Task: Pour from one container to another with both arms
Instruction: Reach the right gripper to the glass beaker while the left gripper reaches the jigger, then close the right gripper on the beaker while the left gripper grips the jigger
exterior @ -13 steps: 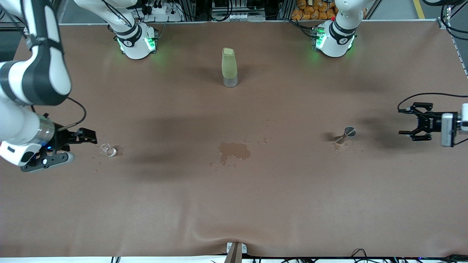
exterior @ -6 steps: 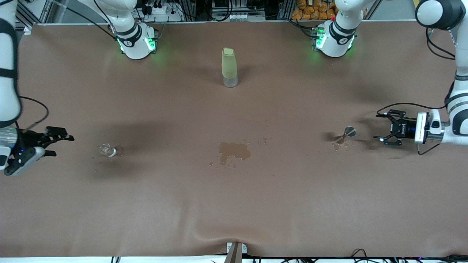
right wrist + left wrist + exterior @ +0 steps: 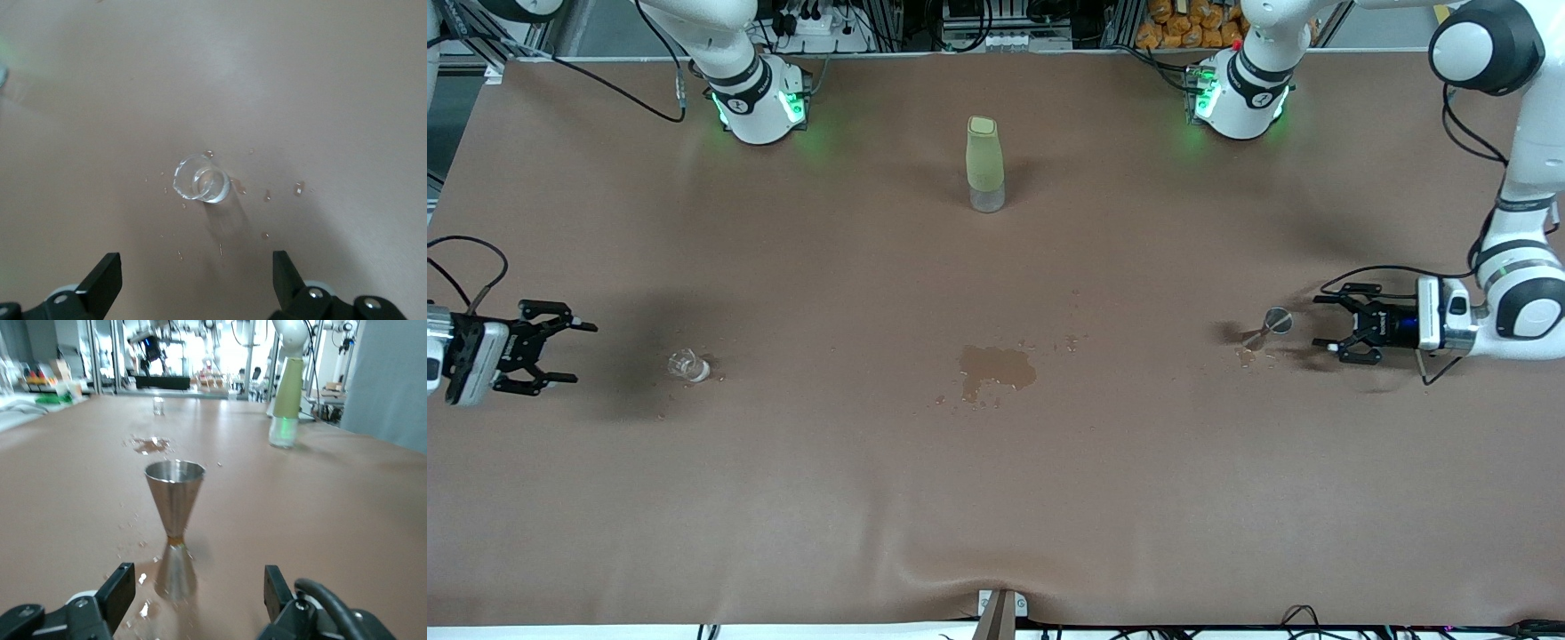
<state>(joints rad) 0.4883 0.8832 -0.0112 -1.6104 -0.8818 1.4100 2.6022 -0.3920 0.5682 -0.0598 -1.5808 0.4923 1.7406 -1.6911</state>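
My left end effector (image 3: pixel 1327 323), fingers apart, sits just beside the metal cup (image 3: pixel 1272 324); I'd centre on its stem before squeezing. Right end effector (image 3: pixel 562 353), wide, is near the glass cup (image 3: pixel 689 364), toward the right arm's end from the metal cup.

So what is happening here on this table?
Two robot arms are set to pour. The left gripper, open, is beside the metal cup, not gripping it. The right gripper, open, is beside the glass cup without touching it. Liquid is spilled mid-table, and a green bottle stands untouched.
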